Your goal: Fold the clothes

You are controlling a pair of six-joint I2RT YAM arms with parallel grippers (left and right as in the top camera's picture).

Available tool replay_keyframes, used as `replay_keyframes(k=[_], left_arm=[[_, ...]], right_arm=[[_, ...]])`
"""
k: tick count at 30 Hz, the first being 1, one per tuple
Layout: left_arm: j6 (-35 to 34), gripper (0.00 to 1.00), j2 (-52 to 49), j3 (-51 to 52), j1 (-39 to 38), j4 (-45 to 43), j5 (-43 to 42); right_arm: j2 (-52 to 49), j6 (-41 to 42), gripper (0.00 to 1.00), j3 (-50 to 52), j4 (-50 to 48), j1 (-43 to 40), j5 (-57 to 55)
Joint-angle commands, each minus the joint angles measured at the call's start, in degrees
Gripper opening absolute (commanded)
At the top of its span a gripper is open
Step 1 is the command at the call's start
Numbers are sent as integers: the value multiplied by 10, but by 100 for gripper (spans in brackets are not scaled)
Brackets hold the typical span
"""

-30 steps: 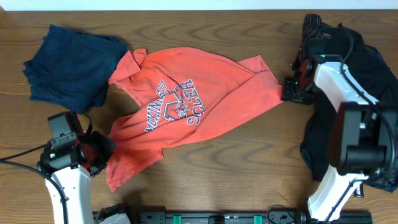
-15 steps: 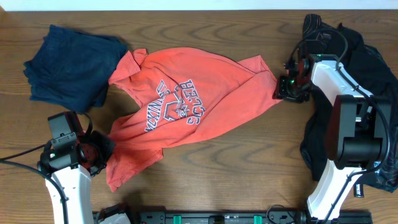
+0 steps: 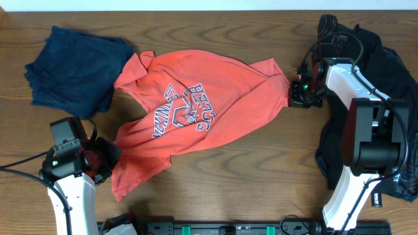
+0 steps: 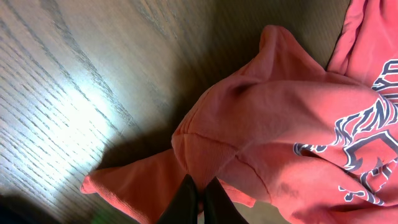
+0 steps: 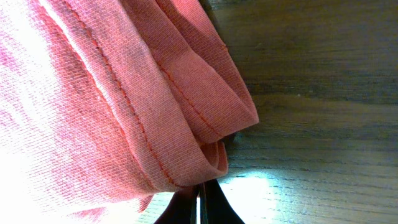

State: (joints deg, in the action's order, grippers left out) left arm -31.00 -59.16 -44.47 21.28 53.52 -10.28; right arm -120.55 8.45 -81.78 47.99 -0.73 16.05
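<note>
Left fingers (image 4: 185, 200), right fingers (image 5: 219, 209) tight on T-shirt (image 3: 202, 81) edges

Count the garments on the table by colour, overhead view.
coral-red T-shirt: 1
navy blue garment: 1
black garment heap: 1 (the pieces in it cannot be told apart)
Total: 3

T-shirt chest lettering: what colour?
Navy and white lettering on the coral-red T-shirt; the overhead view shows it best.
</note>
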Motion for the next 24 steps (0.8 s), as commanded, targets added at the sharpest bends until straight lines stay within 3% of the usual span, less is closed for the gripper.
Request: replay_keyframes(k=[1, 12, 16, 24], left_arm=[[10, 6, 0, -8, 3, 0, 9], [11, 6, 0, -8, 3, 0, 4], [56, 6, 1, -21, 2, 4, -41], [135, 6, 1, -186, 1, 76, -73]], right_arm=[[-29, 9, 1, 14, 7, 5, -29], [100, 39, 1, 14, 33, 3, -73], [167, 37, 1, 14, 37, 2, -73], [360, 53, 1, 12, 16, -25, -72]])
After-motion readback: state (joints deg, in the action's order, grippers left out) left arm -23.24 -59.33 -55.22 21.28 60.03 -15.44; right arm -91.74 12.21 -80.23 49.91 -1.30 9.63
